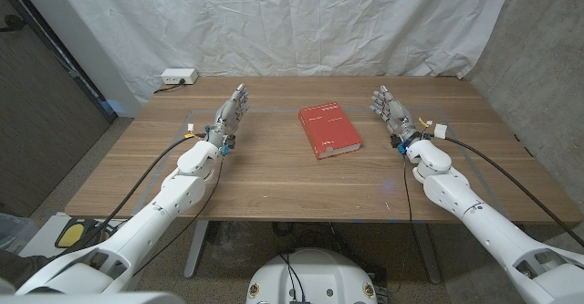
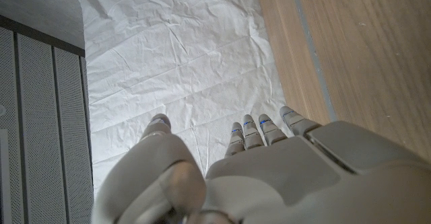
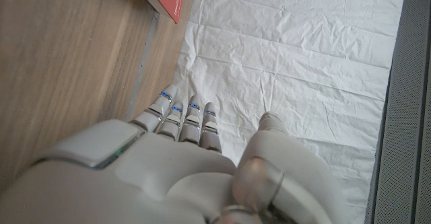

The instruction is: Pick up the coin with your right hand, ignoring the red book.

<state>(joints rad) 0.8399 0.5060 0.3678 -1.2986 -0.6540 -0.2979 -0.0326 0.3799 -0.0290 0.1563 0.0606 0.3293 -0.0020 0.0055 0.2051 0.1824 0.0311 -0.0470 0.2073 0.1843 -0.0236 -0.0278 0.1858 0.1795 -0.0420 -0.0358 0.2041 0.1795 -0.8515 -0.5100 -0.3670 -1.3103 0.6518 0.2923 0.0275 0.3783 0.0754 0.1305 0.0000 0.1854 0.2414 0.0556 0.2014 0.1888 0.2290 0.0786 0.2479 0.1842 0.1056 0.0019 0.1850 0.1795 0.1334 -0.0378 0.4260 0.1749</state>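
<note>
**A:** White sheeting hangs behind my wooden desk (image 1: 274, 190), and the book (image 1: 329, 131) lies about mid-desk. How far along am I?

**B:** Nowhere yet, by my judgement. Where is the coin?

**A:** I cannot find it. Nothing on the wood beside the book reads as a coin; it may be too small to make out, or hidden. So I can't say which way it faces or how it lies, and a coin has no long axis anyway.

**B:** And your right hand (image 1: 391, 109)?

**A:** Released, grasping nothing. It stands to the right of the book, a little apart from it, fingers (image 3: 180, 114) together and reaching toward the sheet. My right wrist view shows a corner of the book past those fingers, and bare wood alongside.

**B:** The left hand (image 1: 230, 115)?

**A:** Also holding nothing, well to the left of the book, fingers extended the same way.

**B:** The book's lie?

**A:** Long axis runs from me toward the sheet, tilted slightly. I leave it alone.

**B:** What's left, then?

**A:** Everything: locate the coin, reach with the right hand, pinch it, lift.
</note>
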